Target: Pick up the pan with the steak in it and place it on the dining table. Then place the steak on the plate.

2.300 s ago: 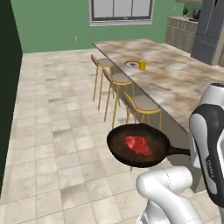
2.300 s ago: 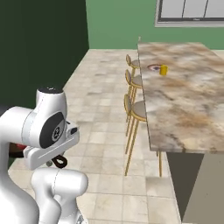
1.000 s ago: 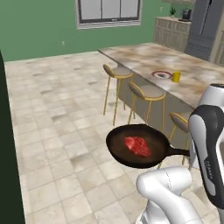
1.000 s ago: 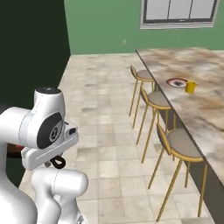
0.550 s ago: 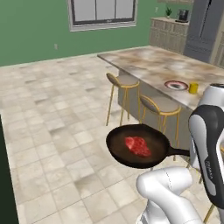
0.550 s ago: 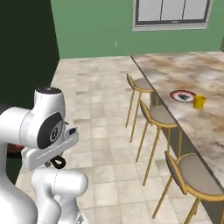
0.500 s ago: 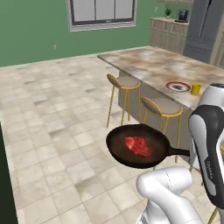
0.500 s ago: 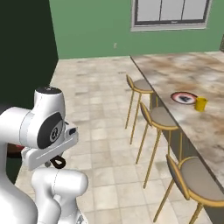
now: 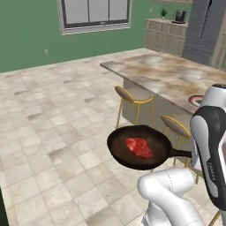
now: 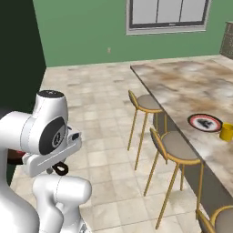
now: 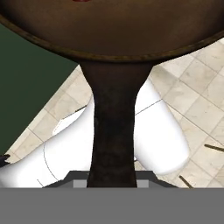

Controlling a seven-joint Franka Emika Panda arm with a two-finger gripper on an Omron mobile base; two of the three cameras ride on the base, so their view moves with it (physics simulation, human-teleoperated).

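The dark round pan (image 9: 139,147) hangs in the air over the tiled floor, level, with the red steak (image 9: 139,148) lying in its middle. Its black handle (image 9: 181,153) runs right and goes behind my white forearm. In the hand view the handle (image 11: 113,131) runs straight down from the pan (image 11: 113,26) into my gripper (image 11: 113,180), which is shut on it. The dining table (image 9: 167,75) with its marbled top stretches along the right, also seen from the other side as a long counter (image 10: 182,84). The red-rimmed plate (image 10: 205,122) lies on it near the edge, and shows beside my arm (image 9: 197,100).
A yellow cup (image 10: 226,131) stands just right of the plate. Gold-legged stools (image 9: 134,95) line the table's near side, two of them (image 10: 175,148) between me and the plate. Open tiled floor lies left and ahead. Cabinets (image 9: 170,33) stand at the far wall.
The whole picture has shifted, so the base has moved: table, stools and plate now appear larger and further right. The pan with the steak stays in the same grip.
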